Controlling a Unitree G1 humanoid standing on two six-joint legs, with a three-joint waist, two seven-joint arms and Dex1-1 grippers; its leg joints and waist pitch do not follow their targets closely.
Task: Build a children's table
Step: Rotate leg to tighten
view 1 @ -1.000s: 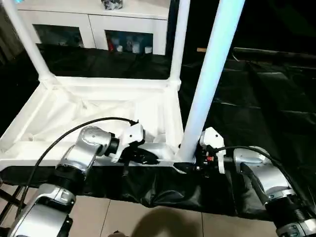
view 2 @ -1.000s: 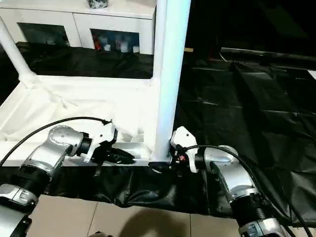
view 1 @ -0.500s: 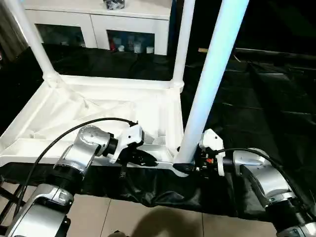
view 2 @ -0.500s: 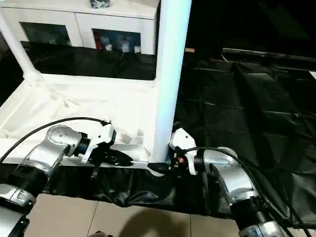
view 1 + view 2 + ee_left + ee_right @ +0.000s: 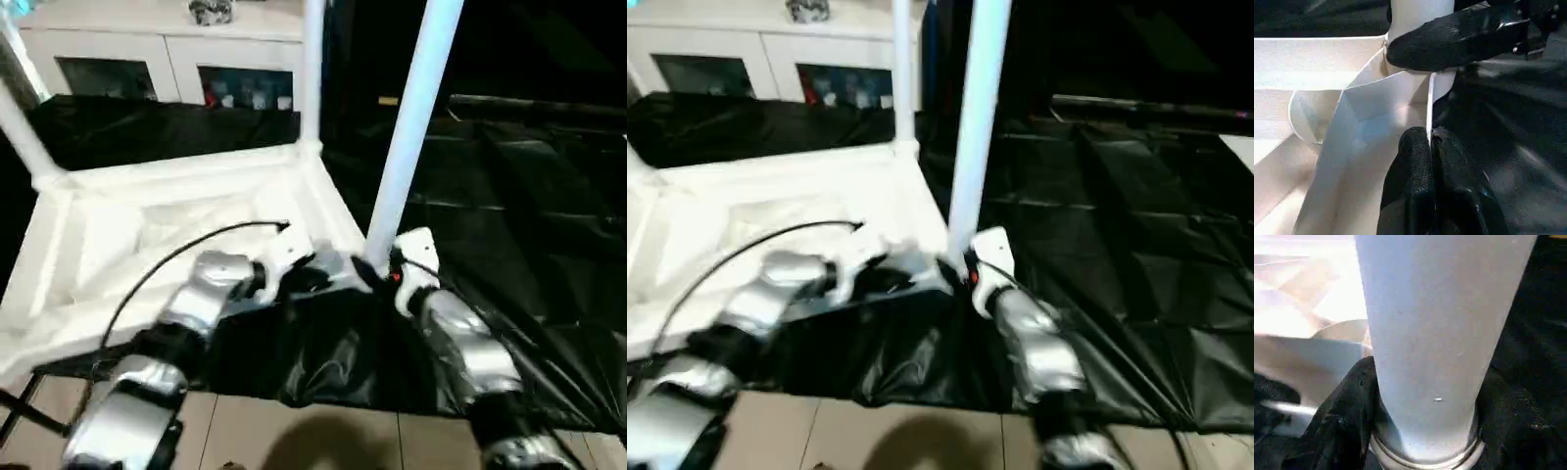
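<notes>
At centre frame we are clamping left gripper point(image 5: 1431, 161) on the stiff rim point(image 5: 1428, 105), right gripper point(image 5: 1425, 431) squeezing the light, slippery leg point(image 5: 407, 147) low.

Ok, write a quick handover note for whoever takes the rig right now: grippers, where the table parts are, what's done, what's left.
Left gripper: shut on the thin edge of the tabletop, beside the near right corner.
Right gripper: shut around the base of the near leg, at that corner's socket.
Tabletop lies upside down on the black sheet. Two far legs stand in their corners.
Done: three legs upright.
Left: check the near leg is fully seated; fit the fourth leg, which I can't see; turn the table over.
</notes>
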